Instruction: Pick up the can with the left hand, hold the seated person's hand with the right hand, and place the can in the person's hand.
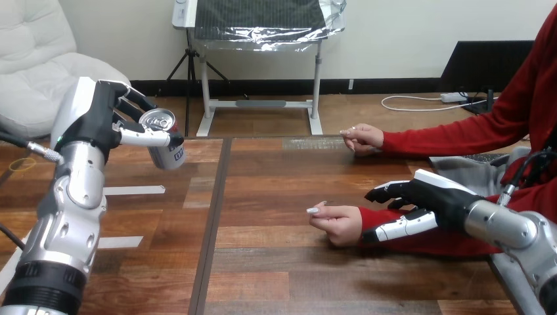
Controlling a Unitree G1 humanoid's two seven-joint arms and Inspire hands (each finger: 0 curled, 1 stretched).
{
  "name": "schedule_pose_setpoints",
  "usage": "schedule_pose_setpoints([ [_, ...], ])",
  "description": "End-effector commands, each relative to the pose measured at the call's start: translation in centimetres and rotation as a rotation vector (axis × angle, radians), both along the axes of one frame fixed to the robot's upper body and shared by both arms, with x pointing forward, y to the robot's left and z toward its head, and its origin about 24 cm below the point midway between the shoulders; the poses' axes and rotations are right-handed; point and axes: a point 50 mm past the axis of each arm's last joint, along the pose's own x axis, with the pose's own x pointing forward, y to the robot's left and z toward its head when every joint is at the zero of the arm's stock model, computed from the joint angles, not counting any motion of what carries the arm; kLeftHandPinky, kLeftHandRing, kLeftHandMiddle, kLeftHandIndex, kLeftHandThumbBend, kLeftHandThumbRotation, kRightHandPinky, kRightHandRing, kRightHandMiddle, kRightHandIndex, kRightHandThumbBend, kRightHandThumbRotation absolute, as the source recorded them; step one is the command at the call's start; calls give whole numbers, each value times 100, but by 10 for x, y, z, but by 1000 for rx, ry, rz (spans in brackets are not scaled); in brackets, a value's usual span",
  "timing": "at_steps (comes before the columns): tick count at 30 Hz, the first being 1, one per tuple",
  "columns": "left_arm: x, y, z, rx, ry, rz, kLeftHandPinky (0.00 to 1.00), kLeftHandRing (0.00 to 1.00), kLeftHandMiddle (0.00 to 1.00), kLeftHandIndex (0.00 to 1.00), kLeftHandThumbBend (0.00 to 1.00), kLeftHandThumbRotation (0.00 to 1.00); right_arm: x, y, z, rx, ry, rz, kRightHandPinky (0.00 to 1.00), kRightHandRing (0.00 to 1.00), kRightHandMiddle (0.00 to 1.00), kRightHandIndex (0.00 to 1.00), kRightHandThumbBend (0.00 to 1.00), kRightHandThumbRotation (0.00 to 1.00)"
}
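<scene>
Head view: held the can (167,154) grasped in the left hand (105,121), clear above the worktop (276,262), left of its middle. Had the right hand (430,200) at the red-sleeved wrist of the person's nearer hand (338,223), by the right edge; it was open, not clasping.

Probably a robotics test lab: white tape strips (134,190) stuck like position markers on the wooden table (289,275).
</scene>
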Motion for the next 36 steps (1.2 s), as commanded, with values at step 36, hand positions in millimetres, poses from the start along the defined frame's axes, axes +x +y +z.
schedule_pose_setpoints([
  [36,6,-2,36,4,-126,-23,37,39,43,48,76,0,17,3,22,-111,-39,25,82,89,89,85,100,26],
])
